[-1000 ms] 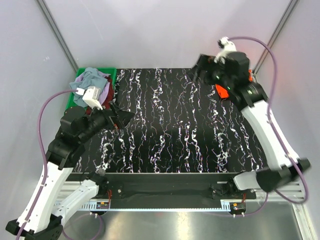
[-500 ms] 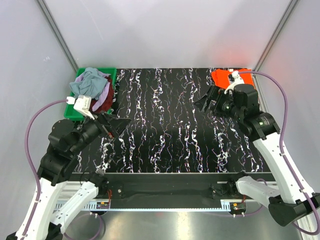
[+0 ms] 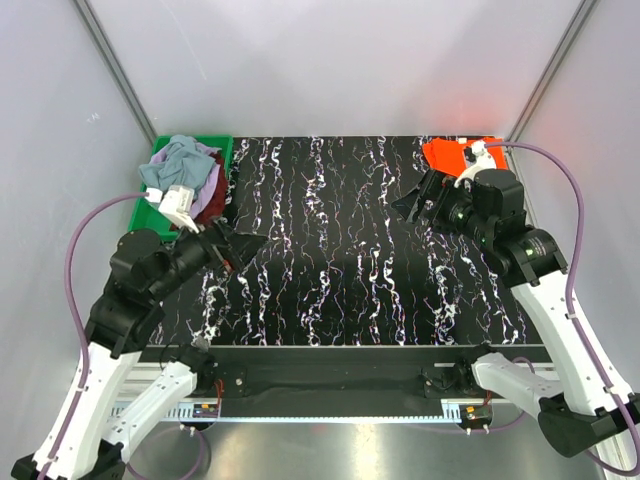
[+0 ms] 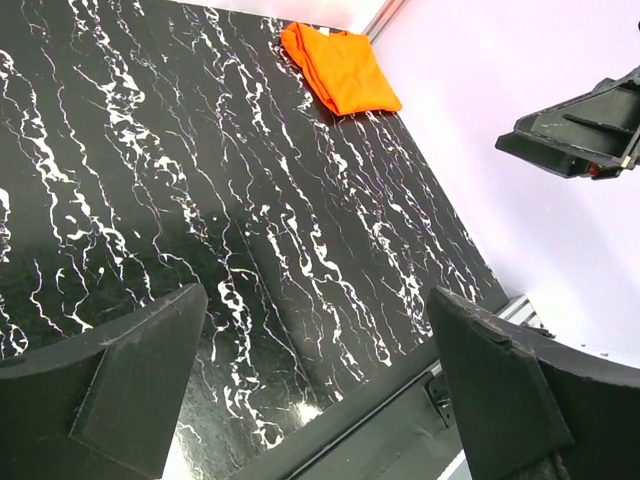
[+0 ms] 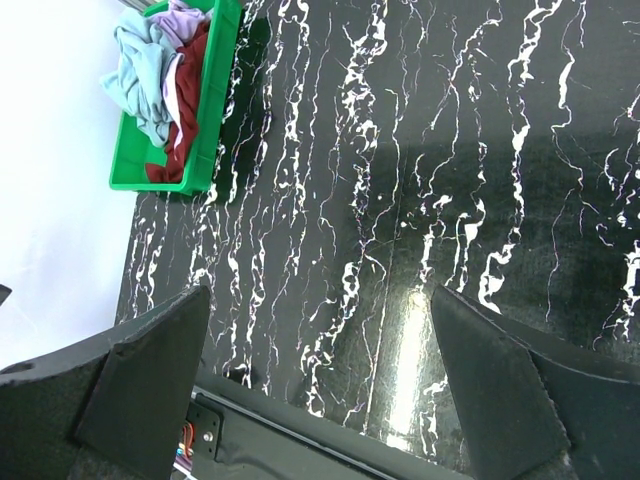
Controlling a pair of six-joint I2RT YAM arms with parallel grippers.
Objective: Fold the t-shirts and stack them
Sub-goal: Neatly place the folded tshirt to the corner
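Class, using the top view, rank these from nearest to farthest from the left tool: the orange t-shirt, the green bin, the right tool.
1. green bin, just behind the left tool, at the far-left corner.
2. right tool, across to the right, past the centre.
3. orange t-shirt, folded in the far-right corner, beyond the right tool.

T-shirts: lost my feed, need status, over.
Left pincer and right pincer open, empty. Orange shirt folded, far right corner. Other shirts heaped in green bin. Nothing in the way.
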